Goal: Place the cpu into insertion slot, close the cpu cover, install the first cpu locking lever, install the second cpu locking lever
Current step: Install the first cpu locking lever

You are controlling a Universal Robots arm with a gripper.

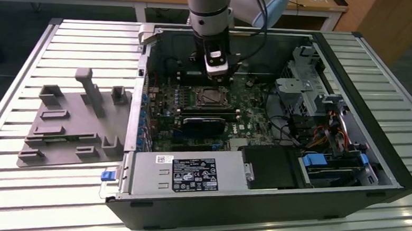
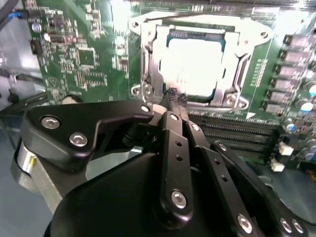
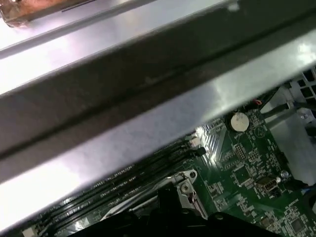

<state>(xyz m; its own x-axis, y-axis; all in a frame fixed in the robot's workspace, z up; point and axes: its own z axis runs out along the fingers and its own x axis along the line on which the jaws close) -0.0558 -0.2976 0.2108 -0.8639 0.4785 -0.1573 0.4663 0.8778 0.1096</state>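
Hand point(image 2: 175, 98) closed, empty, beside cpu cover point(image 2: 197, 64).

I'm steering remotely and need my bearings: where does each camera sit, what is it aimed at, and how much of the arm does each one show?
Exterior view: off the arm, raised, looking down into the open computer case; the arm and gripper hang over the insertion slot.
Second wrist view: on the arm, looking past the gripper at the cpu lying inside the cpu cover.
First wrist view: on the arm, aimed along the case wall and green motherboard.
Shared: the motherboard shows in all three views.
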